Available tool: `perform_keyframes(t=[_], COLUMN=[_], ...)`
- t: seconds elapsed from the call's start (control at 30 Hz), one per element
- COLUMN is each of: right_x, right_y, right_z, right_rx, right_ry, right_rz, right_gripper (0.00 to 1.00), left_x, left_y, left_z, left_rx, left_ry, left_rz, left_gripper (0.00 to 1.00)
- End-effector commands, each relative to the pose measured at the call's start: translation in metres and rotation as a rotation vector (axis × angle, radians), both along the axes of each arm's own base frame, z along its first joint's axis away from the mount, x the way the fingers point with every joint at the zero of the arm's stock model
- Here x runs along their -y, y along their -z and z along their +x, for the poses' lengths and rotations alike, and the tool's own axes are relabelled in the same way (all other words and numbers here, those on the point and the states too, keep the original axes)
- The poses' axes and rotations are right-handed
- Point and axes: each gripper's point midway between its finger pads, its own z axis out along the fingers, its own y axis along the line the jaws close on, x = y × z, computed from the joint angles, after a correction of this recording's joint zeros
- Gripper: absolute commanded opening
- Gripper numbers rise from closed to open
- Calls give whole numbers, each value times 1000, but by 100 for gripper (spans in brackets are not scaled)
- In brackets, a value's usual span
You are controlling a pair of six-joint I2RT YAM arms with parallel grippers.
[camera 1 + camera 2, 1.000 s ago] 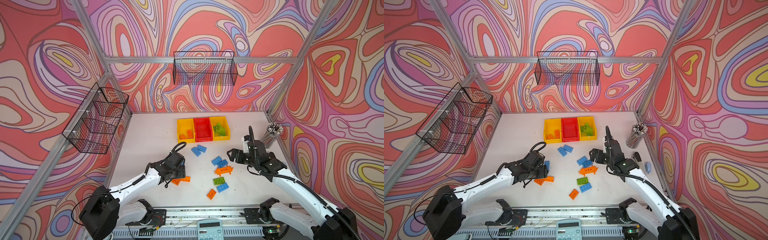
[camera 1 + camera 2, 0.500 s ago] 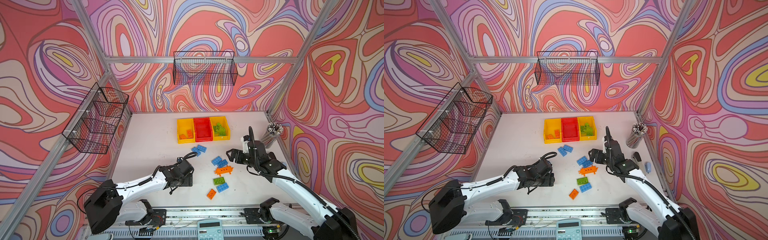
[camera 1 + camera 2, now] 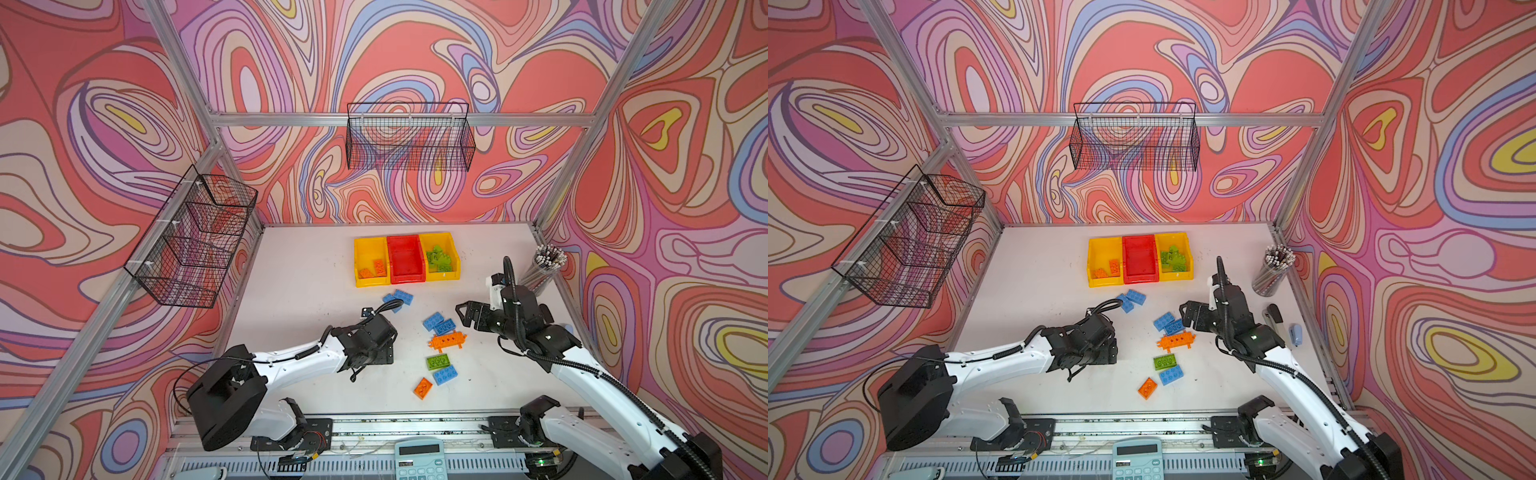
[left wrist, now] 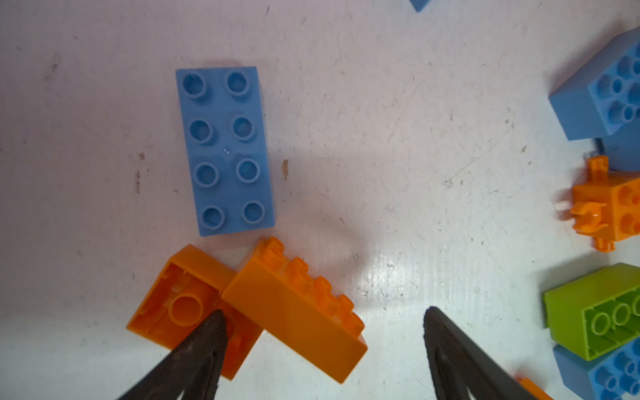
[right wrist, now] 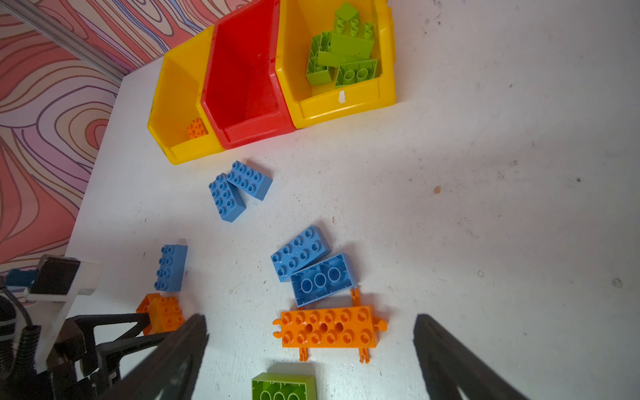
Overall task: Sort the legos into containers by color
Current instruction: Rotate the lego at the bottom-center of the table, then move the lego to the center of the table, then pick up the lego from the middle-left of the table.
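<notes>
Left fingers spread, gripping nothing, above two orange studded plastic bricks at the white table's near left; one finger overlaps the upturned brick. Right fingers spread wide beside the pronged orange piece.

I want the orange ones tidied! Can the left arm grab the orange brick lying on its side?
Probably yes: the open left tool straddles that orange brick, though one finger hangs over the upturned brick touching it.
</notes>
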Motion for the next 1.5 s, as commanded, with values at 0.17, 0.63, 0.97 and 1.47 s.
perform_keyframes(t=[0.17, 0.63, 0.97, 1.47], right_x=[7, 5, 8, 9], right_y=[7, 7, 9, 12], right_z=[-7, -6, -9, -8], right_rx=[-4, -2, -4, -13], right_ry=[9, -5, 4, 14], right_rz=[-32, -38, -44, -51], right_gripper=[98, 98, 98, 98], left_x=[-9, 22, 10, -15], left_y=[-8, -3, 19, 31], left_z=[-19, -35, -23, 1], left_rx=[-38, -58, -56, -80], left_ry=[-12, 0, -25, -62], left_rz=[60, -3, 68, 113], left_gripper=[85, 77, 77, 72])
